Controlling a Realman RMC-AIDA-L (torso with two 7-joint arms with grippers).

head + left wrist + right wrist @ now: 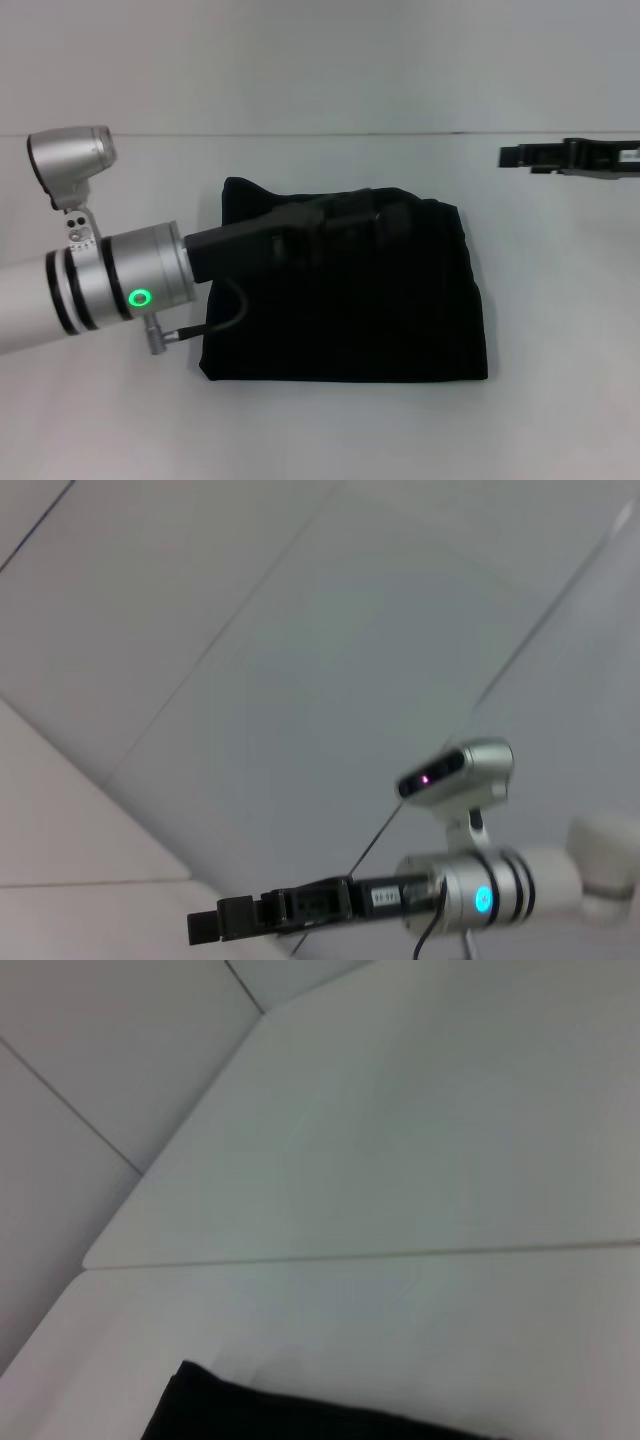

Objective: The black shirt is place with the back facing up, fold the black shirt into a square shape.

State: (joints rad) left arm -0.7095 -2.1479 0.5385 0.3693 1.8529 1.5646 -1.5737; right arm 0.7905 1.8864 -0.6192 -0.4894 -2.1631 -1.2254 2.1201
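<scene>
the black shirt (350, 310) lies folded in a near square on the white table (560, 330). our left gripper (395, 222) is over its far part, jaws hidden, we cannot tell. if it grips cloth, lifting may undo the fold. the right gripper (515, 157) is moving, well apart.

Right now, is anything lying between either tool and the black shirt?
Nothing visible. The left tool is already over the black shirt, near its far edge. The right tool is off to the shirt's far right, with only bare white table between.
</scene>
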